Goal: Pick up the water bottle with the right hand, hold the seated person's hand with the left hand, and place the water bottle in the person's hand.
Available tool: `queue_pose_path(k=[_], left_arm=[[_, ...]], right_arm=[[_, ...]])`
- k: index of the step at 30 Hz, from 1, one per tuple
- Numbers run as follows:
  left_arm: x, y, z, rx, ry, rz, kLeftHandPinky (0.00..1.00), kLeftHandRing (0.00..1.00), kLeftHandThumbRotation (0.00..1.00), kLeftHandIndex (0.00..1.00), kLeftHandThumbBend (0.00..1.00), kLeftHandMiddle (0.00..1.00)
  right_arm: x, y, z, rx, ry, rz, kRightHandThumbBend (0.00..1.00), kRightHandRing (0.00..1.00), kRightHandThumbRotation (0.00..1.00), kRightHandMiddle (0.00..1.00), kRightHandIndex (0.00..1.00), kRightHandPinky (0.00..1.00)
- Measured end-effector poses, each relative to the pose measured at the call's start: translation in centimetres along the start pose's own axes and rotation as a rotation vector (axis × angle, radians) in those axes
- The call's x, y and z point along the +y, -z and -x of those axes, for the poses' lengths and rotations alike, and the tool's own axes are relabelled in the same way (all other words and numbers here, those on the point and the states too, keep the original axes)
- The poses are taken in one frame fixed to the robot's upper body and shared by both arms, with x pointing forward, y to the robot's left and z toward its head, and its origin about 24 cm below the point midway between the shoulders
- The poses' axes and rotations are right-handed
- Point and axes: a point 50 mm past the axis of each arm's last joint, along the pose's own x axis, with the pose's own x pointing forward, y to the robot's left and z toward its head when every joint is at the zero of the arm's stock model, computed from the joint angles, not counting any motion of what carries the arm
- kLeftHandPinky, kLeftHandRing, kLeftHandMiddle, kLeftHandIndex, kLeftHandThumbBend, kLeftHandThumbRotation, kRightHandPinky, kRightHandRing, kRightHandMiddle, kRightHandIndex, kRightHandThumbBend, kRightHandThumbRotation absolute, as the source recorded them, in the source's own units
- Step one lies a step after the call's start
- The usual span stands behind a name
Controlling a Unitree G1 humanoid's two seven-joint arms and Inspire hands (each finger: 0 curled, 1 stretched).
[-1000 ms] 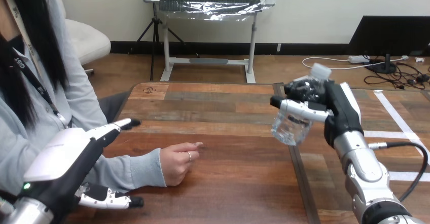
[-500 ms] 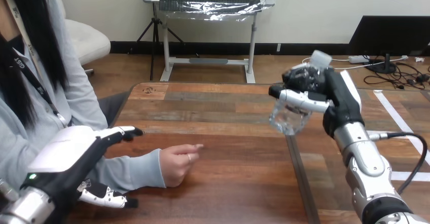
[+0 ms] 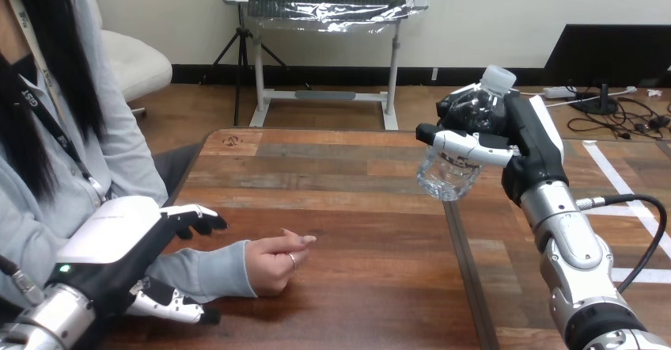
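Right hand: fingers wrapped round the water bottle, tilted, cap up, off the table
Left hand: fingers loose, over the person's sleeve
Person's hand: on the table, well apart from the water bottle

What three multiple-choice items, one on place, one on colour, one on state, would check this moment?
1. Where is the water bottle? A) standing on the table B) in the right hand, above the table C) in the person's hand
2. What colour is the bottle's cap? A) white B) red C) blue
3. How is the person's hand? A) gripping the bottle B) raised, palm up C) resting on the table, loosely curled, holding nothing

1 B: the right hand's fingers wrap the bottle in the air.
2 A: the cap on top is white.
3 C: it lies on the wood with nothing in it.
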Motion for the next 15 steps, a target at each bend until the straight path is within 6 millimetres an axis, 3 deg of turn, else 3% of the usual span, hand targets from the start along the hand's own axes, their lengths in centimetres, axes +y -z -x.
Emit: queue_pose_path(k=[15], left_arm=[[-0.9,0.3,-1.1,0.004,0.042,0.016,0.58,0.61,0.21,0.66,1.0,0.64]], right_arm=[[0.1,-0.8,-0.3,-0.051,-0.028,-0.005,0.8,0.34,0.0,0.43,0.44,0.29]])
